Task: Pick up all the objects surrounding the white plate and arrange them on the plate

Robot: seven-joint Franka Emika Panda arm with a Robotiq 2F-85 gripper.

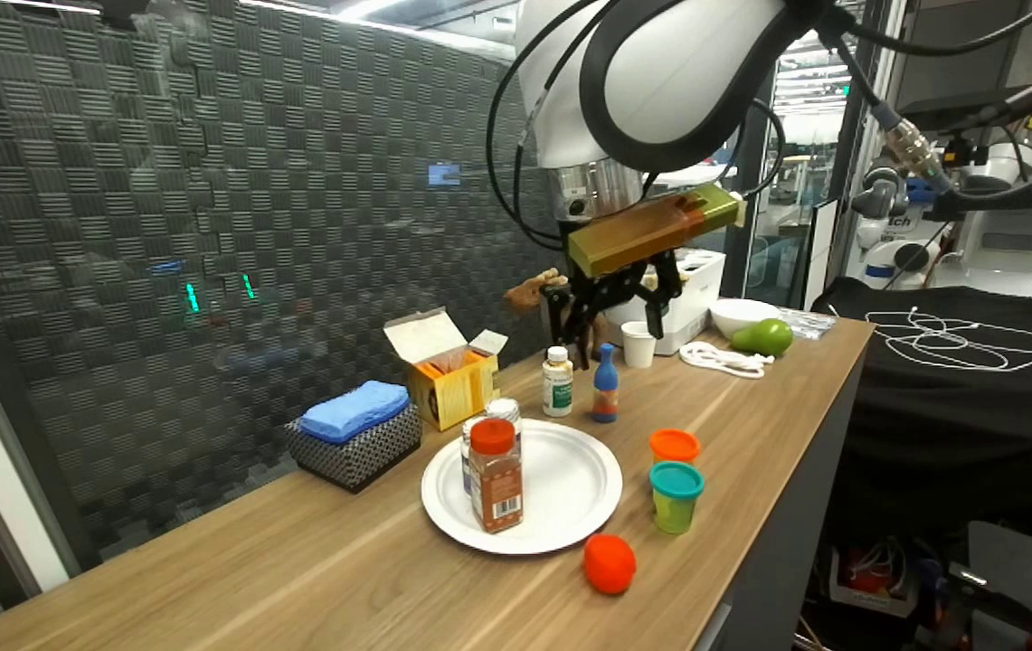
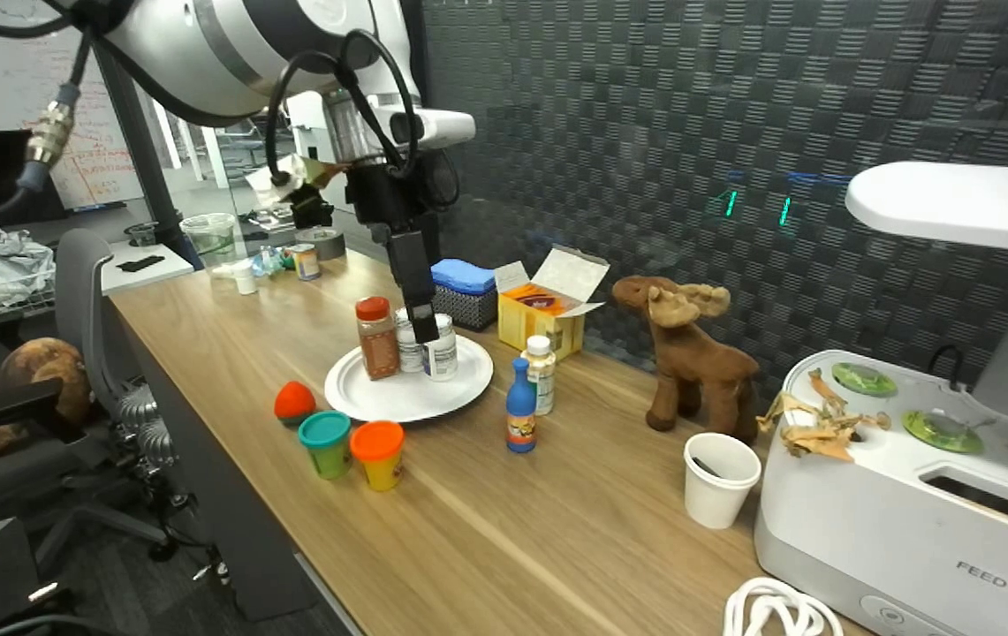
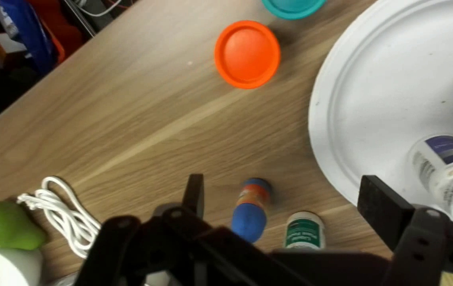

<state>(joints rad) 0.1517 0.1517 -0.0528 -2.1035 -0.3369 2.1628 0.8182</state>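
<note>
My gripper (image 3: 284, 194) hovers, jaws spread wide. The plate (image 1: 570, 484) holds three containers (image 2: 378, 344); near it sit two tubs (image 2: 378, 459), a red object (image 1: 610, 564), a blue bottle (image 2: 521, 411) and a white bottle (image 1: 558, 387).

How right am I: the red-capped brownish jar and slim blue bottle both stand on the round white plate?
Not quite: the blue bottle stands on the brown wooden tabletop, off the plate; the wrist view shows this. Both exterior views show the red-capped jar on the plate.
</note>
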